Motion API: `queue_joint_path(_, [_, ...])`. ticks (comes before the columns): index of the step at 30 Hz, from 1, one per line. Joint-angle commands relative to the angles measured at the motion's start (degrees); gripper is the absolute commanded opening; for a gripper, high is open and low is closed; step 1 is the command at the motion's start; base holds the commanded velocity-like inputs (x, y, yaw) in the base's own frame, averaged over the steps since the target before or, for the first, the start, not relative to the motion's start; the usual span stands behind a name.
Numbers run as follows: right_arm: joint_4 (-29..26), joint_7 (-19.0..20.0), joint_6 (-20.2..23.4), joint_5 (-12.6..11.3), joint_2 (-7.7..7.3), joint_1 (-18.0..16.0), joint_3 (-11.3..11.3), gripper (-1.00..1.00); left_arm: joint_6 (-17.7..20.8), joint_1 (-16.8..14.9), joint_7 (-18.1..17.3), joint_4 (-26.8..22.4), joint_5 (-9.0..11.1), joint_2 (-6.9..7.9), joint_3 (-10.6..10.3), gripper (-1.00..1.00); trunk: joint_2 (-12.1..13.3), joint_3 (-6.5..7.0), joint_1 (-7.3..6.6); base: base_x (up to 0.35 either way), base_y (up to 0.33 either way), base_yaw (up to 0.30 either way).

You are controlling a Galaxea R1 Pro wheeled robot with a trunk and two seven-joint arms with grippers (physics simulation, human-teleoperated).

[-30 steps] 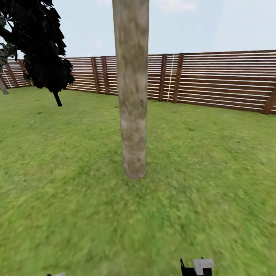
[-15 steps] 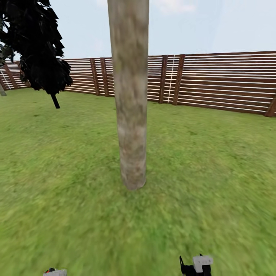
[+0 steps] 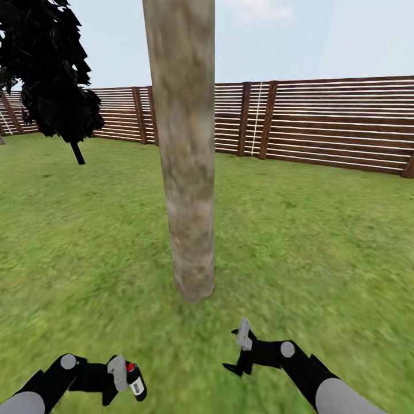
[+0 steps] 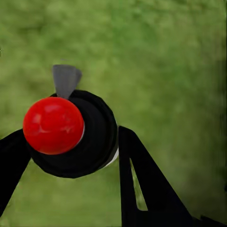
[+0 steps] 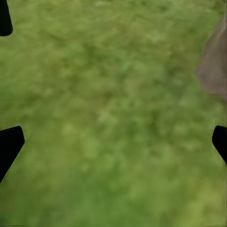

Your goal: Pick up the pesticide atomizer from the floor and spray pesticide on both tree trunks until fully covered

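My left gripper (image 3: 123, 376) clamped the pesticide atomizer (image 3: 135, 381); my right gripper (image 3: 241, 351) hung spread and empty. The upright tree trunk (image 3: 184, 172) stood ahead, slightly nearer my right.

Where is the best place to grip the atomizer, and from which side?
The black body, below the red top, from the sides. The left gripper holds the atomizer so, its fingers flanking the round body, leaving the top free.

Tree trunk (image 3: 184, 155) stands ctr on the grass (image 3: 322, 241), fence (image 3: 322, 123) behind; conifer (image 3: 52, 69) far left; atomizer (image 3: 136, 381) in left hand (image 3: 123, 376), right hand (image 3: 241, 351) opposite.
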Motion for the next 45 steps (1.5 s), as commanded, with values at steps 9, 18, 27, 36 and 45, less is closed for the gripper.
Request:
queue_joint_path(9, [-8.62, 8.36, 7.68, 0.61, 0.0, -0.76, 0.03, 1.0, 7.9, -5.15, -8.29, -3.82, -1.66, 1.12, 0.16, -1.0, -0.02, -0.07, 0.03, 0.194, -0.037, 0.0])
queue_joint_path(18, [-10.76, 10.07, 7.76, 0.49, 0.49, -0.78, 0.14, 1.0, 8.99, -5.28, -7.69, -4.29, -1.79, 0.37, 0.09, -1.0, -0.02, -0.07, 0.03, 0.003, 0.0, 0.0])
queue_joint_path(27, [-11.84, 10.17, 7.8, 0.72, 4.48, -0.78, 4.64, -1.0, 9.11, -5.32, -7.5, -4.42, -8.61, -3.65, 0.23, -1.0, -0.02, -0.07, 0.03, 0.0, 0.0, 0.0])
queue_joint_path(36, [-13.93, 10.19, 7.8, 0.64, 4.75, -0.86, 6.35, -1.0, 8.87, -5.4, -7.64, -4.61, -8.59, -7.95, -4.96, -1.0, -0.02, -0.07, 0.03, 0.0, 0.0, 0.0])
queue_joint_path(45, [-15.29, 10.19, 7.8, 0.5, 4.83, -0.87, 6.41, -1.0, 8.85, -5.24, -6.3, -8.56, -8.53, -9.63, -5.07, -1.0, -0.02, -0.07, 0.03, 0.0, 0.0, 0.0])
